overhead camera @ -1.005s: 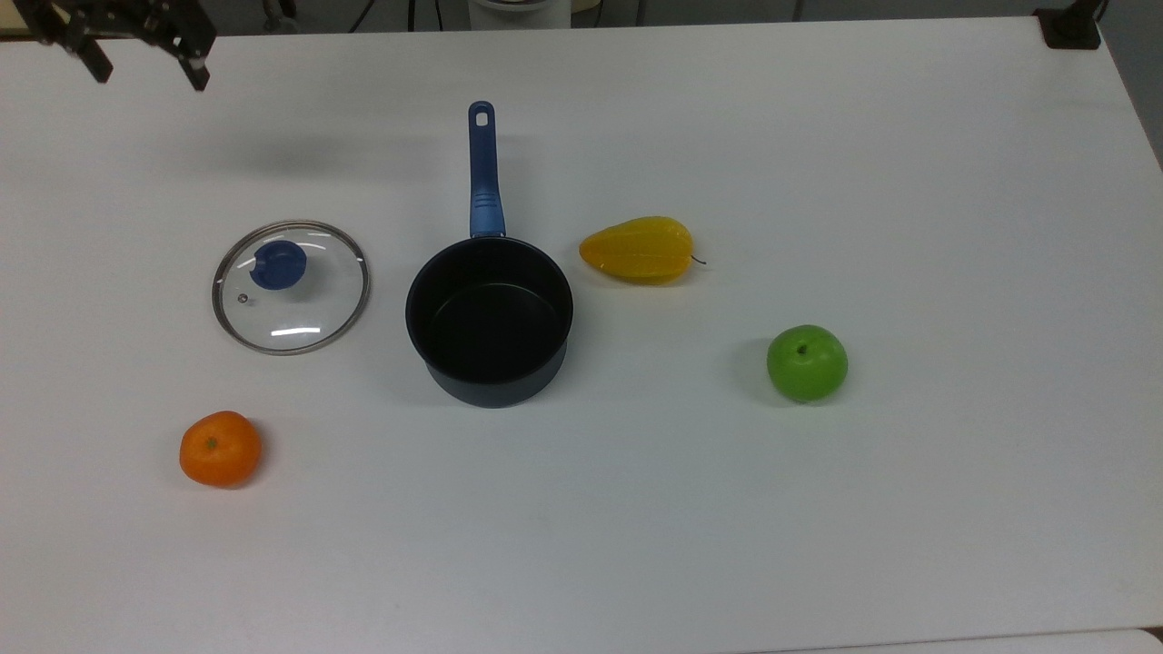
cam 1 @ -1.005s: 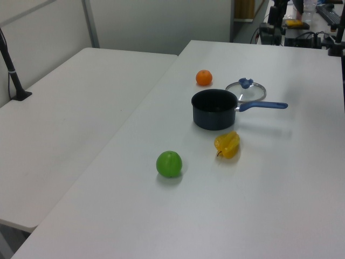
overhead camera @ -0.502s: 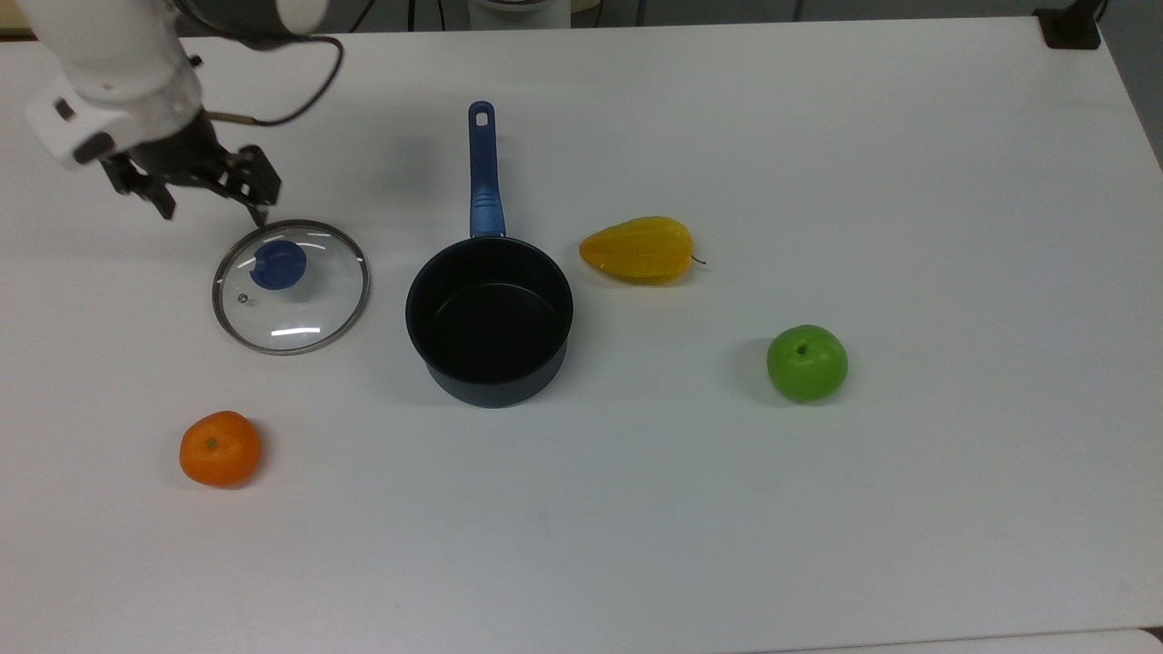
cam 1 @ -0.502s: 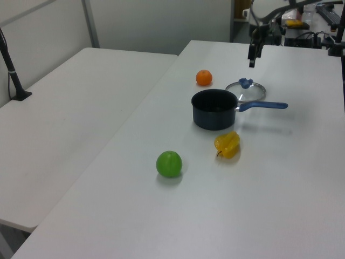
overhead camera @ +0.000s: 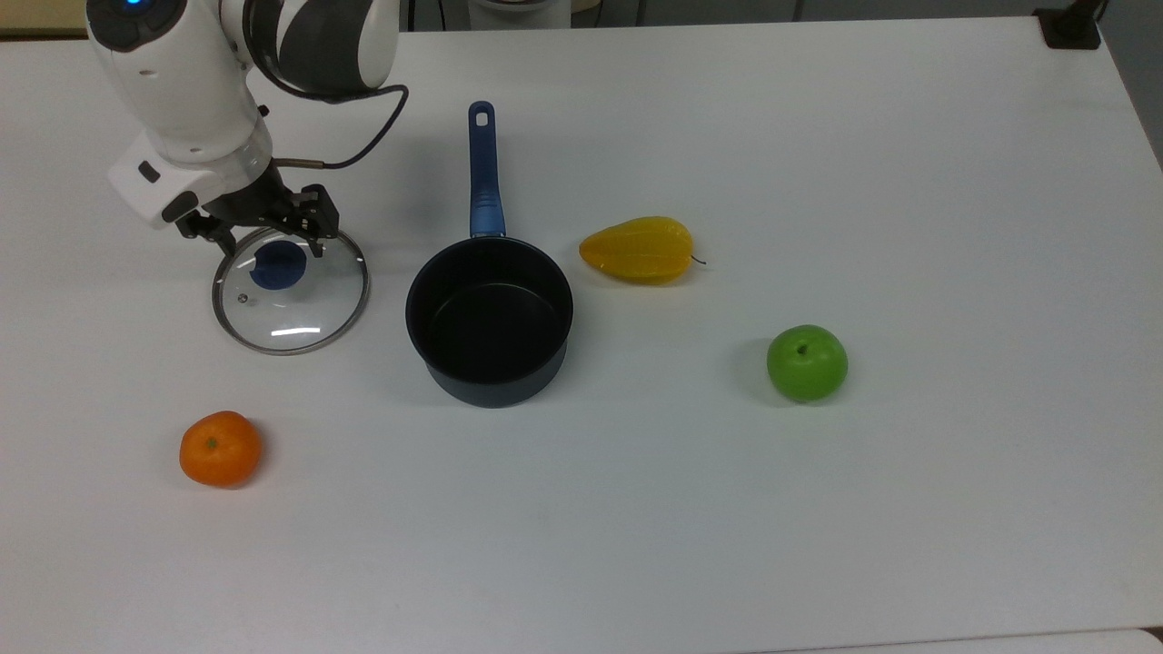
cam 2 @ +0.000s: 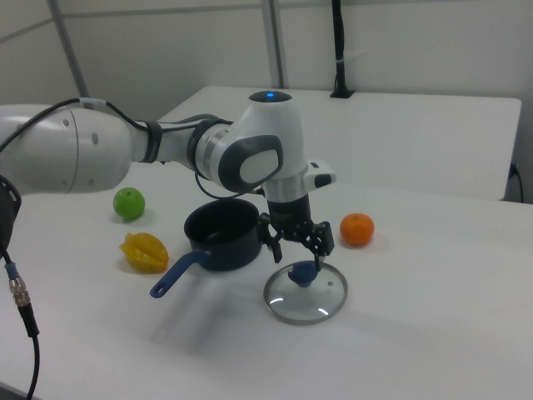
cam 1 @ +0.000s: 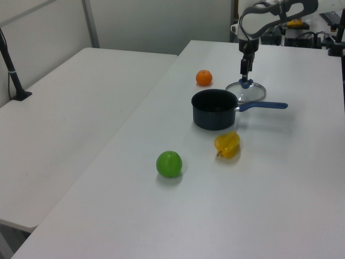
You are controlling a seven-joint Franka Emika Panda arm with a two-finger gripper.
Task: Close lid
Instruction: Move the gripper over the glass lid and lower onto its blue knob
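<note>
White table: gripper, fingers spread, hangs over the lid knob (approach step); next, descend, grasp, carry to saucepan.

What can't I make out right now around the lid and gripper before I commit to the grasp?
- Contact: in the top view the gripper overlaps the lid's far rim; its height above the blue knob can't be judged.
- Left view: the gripper is too small to show the finger gap.
- Saucepan: in the right view the arm hides part of its rim.
- Lid's steam vent: too small for detail.
</note>
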